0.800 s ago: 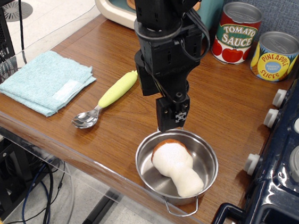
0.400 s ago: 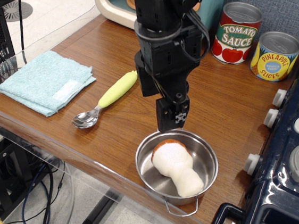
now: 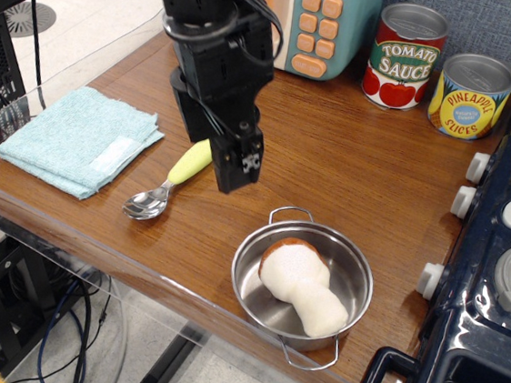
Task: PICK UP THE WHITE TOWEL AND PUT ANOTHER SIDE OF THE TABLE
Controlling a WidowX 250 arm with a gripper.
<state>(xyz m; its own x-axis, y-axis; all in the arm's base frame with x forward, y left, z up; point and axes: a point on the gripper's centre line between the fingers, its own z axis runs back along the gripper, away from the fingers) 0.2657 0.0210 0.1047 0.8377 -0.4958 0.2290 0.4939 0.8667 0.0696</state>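
Towel [image 3: 80, 141]: I count one, on the table [image 3: 368, 167] left of my gripper [image 3: 237, 179]; two cans [image 3: 405, 56]. Arm reaches down over the spoon [image 3: 173, 179], holding nothing; jaw opening unclear.

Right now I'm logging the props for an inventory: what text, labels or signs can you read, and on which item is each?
"TOMATO SAUCE": on the red and white can at the back of the table.
"PINEAPPLE SLICES": on the yellow can beside it; the small blue badge under those words is too blurred to read.
Towel label: white patch, no legible print.
Orange buttons on the toy appliance: no readable markings.
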